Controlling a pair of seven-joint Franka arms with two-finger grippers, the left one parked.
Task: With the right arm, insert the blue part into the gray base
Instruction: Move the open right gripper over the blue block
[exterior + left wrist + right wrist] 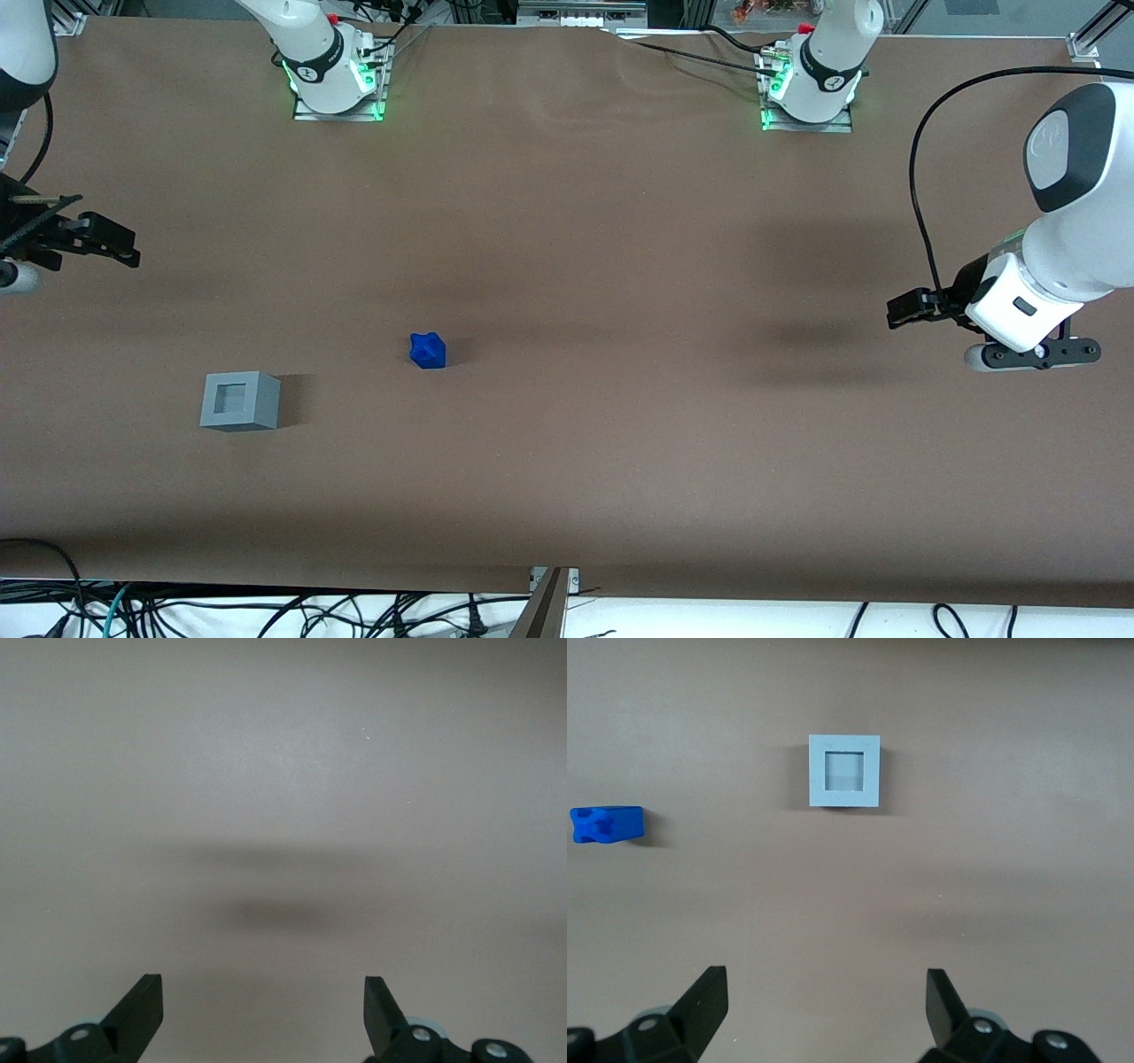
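The gray base [240,401] [844,771] is a light gray cube resting on the brown table, its square recess facing up. Beside it, toward the parked arm's end and slightly farther from the front camera, lies the small blue part [428,351] [607,825] on its side. My right gripper [104,239] [826,992] hangs open at the working arm's end of the table, above the surface and farther from the front camera than the base. Nothing sits between its fingers, and it touches neither object.
Two arm mounts [337,84] [808,89] with green lights stand along the table's edge farthest from the front camera. The parked arm [1036,266] hovers at its own end. Loose cables [266,611] lie under the table's near edge.
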